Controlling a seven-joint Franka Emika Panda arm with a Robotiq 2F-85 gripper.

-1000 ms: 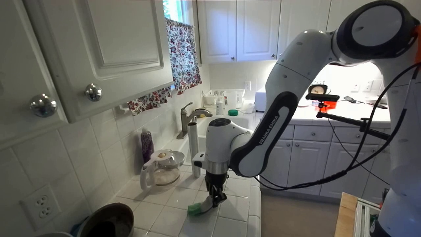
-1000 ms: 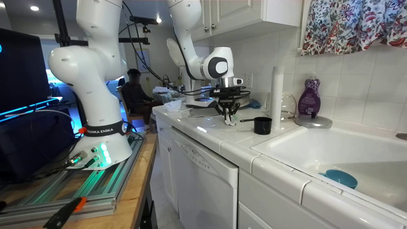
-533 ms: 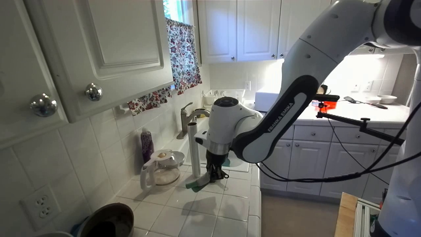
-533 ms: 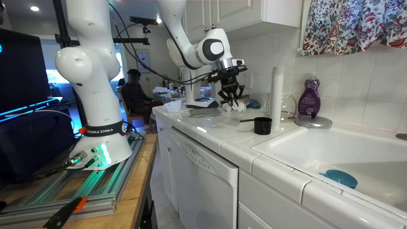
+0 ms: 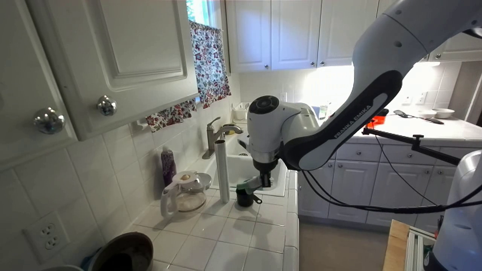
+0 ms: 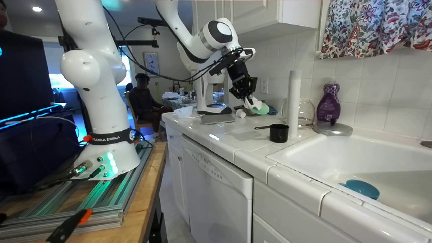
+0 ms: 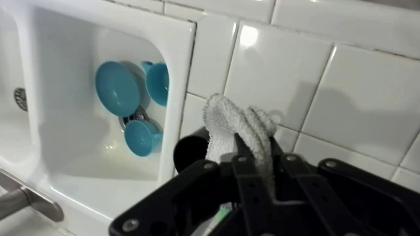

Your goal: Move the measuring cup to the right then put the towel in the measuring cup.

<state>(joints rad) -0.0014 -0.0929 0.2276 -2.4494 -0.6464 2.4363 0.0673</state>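
Note:
The black measuring cup (image 6: 279, 133) stands upright on the tiled counter near the sink, its handle pointing away from the paper-towel-like white tube. It also shows in an exterior view (image 5: 244, 199) and, partly covered, in the wrist view (image 7: 188, 151). My gripper (image 7: 254, 140) is shut on the white and green towel (image 7: 223, 119), which hangs folded from the fingertips. In the exterior views the gripper (image 6: 249, 100) and towel (image 6: 260, 108) are in the air above the counter, tilted, apart from the cup. The cup's inside looks dark.
The upright white tube (image 6: 294, 104) stands close beside the cup. A glass coffee pot (image 5: 190, 197), a metal lid (image 6: 332, 129) and a purple bottle (image 6: 328, 103) are behind. The sink (image 7: 98, 157) holds blue dishes (image 7: 117, 88). A grey cloth (image 6: 217, 119) lies on the counter.
My gripper has lifted the towel up off the counter and tilted. In an exterior view it has moved back toward the sink. The cup has not moved.

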